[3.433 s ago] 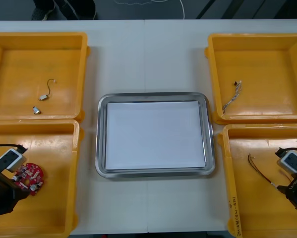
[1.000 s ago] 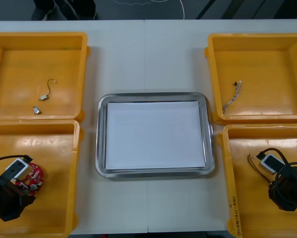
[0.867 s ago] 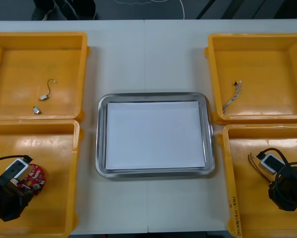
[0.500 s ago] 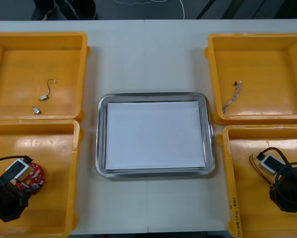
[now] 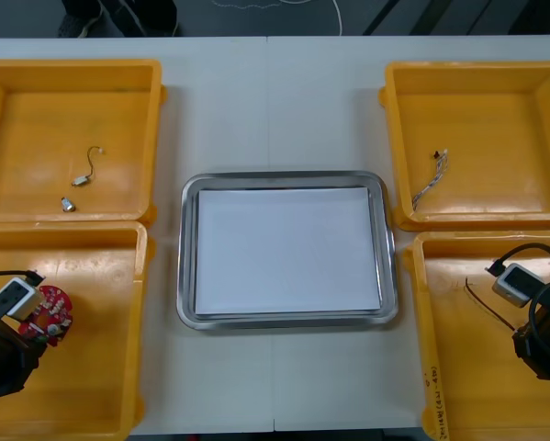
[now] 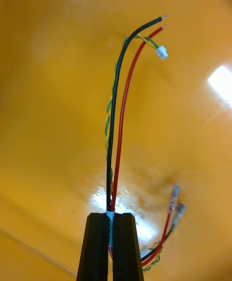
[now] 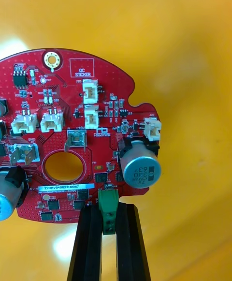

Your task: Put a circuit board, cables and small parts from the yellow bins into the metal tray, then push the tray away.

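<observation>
My left gripper (image 7: 108, 209) pinches the red circuit board (image 7: 72, 131) by a tiny edge piece, in the near left bin (image 5: 91, 386). My right gripper (image 6: 110, 219) pinches the cables (image 6: 116, 116) in the near right bin (image 5: 458, 367). If I swing fast, either may slip out.

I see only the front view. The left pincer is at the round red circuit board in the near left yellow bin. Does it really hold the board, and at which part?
Observer: Yes. The left pincer is shut on a small green connector at the edge of the round red circuit board.
Operator: What does the right pincer hold?
Observer: The right pincer is shut on a cable bundle: one black wire, one red wire and a twisted yellow-green pair.
Operator: How do these wires end?
Observer: The twisted pair ends in a small white plug; the black and red wires end in bare tips.
</observation>
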